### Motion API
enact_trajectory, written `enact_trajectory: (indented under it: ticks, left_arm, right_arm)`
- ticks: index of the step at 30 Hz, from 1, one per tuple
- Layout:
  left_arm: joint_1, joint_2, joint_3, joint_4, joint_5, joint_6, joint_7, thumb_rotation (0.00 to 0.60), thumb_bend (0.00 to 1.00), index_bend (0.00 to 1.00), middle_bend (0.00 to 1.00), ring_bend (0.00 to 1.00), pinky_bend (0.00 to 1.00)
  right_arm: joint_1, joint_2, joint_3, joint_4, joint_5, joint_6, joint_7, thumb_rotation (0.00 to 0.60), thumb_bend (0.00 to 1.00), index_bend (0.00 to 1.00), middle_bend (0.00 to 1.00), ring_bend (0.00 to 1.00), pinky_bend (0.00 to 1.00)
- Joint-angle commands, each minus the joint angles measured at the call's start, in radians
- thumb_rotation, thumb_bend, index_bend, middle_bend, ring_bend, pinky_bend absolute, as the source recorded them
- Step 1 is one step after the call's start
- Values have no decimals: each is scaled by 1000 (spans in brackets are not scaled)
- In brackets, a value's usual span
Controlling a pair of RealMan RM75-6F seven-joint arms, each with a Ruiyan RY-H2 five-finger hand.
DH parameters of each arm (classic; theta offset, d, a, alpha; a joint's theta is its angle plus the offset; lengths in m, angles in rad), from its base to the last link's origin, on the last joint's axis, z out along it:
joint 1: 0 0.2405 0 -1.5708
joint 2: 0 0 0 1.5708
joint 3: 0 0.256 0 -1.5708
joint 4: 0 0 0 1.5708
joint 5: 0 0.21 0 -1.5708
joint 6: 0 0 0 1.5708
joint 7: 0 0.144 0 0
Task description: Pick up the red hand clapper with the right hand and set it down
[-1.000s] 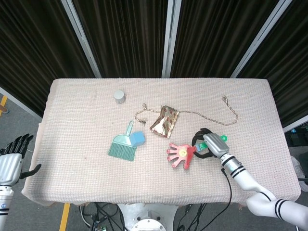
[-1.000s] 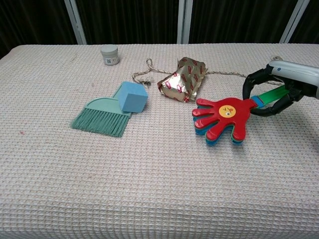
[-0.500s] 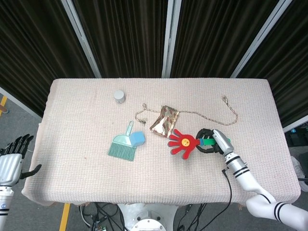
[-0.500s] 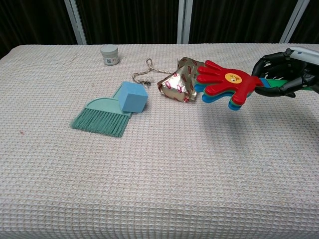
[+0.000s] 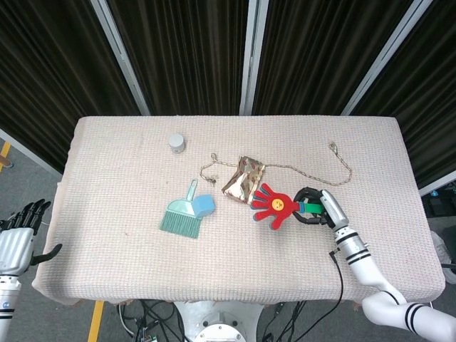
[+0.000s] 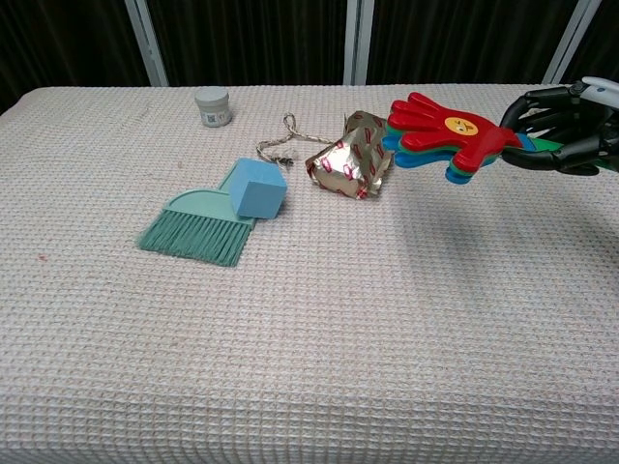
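The red hand clapper (image 5: 276,204) (image 6: 447,133) hangs in the air above the table, its red palm with a yellow face pointing left, blue and green layers beneath. My right hand (image 5: 315,208) (image 6: 564,135) grips its green handle at the right. The clapper's fingertips hover near the gold foil pouch (image 5: 244,178) (image 6: 352,155). My left hand (image 5: 20,229) stays low off the table's left edge, fingers apart and holding nothing.
A teal hand brush (image 5: 180,216) (image 6: 199,226) with a blue cube (image 5: 204,205) (image 6: 257,188) on it lies left of centre. A small grey jar (image 5: 177,142) (image 6: 213,106) stands at the back left. A thin cord (image 5: 313,172) runs behind the pouch on the beige cloth (image 5: 128,271).
My right hand has lifted the clapper off the cloth and carried it up and slightly back, toward the foil pouch. The left hand has not moved.
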Motion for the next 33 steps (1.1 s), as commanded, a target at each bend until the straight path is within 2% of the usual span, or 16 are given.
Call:
enact_trajectory:
  ticks: [1, 9, 12, 15, 17, 20, 22, 24, 27, 30, 33]
  left_arm:
    - [0, 0, 0, 0, 0, -1, 0, 600, 208, 72, 28, 0, 135]
    - [-1, -1, 0, 2, -2, -5, -1, 600, 208, 72, 28, 0, 136]
    - [-1, -1, 1, 3, -2, -6, -1, 600, 208, 72, 28, 0, 136]
    - [-2, -3, 1, 5, -4, -8, -3, 600, 208, 72, 28, 0, 136]
    - [-3, -4, 2, 6, -3, -10, -4, 600, 209, 72, 28, 0, 136]
    - [-4, -3, 2, 7, -2, -11, -5, 600, 209, 72, 29, 0, 136]
    - [-4, -2, 2, 6, -3, -13, -5, 600, 208, 72, 28, 0, 136]
    - [-4, -1, 2, 5, -4, -14, -6, 600, 208, 72, 28, 0, 136]
    - [-5, -2, 3, 4, -4, -17, -8, 600, 208, 72, 29, 0, 142]
    - [-6, -2, 3, 4, -3, -18, -8, 600, 208, 72, 29, 0, 146]
    - [-5, 1, 2, 3, -2, -14, -7, 600, 208, 72, 28, 0, 145]
  right_arm:
    - [-7, 15, 15, -39, 7, 3, 72, 600, 626, 995, 800, 904, 1000]
    - [-16, 131, 70, -178, 14, -56, 574, 600, 631, 994, 802, 904, 1000]
    - [-16, 150, 70, -165, -4, -60, 631, 600, 624, 994, 801, 904, 1000]
    - [-12, 156, 58, -155, -22, -68, 634, 600, 623, 994, 802, 904, 1000]
    - [-4, 151, 45, -124, -38, -69, 534, 600, 624, 994, 802, 904, 1000]
    - [9, 125, 27, -77, -52, -53, 218, 600, 625, 992, 802, 904, 1000]
    - [29, 128, 10, -72, -52, -79, -43, 600, 632, 989, 801, 904, 1000]
    - [63, 164, -8, -110, -35, -154, -301, 600, 636, 970, 801, 904, 1000]
    - [81, 185, 6, -190, 58, -194, -576, 600, 624, 940, 802, 904, 1000]
    - [88, 202, 30, -269, 163, -208, -699, 600, 622, 939, 802, 904, 1000]
    - [84, 213, 57, -323, 219, -206, -684, 600, 622, 939, 802, 904, 1000]
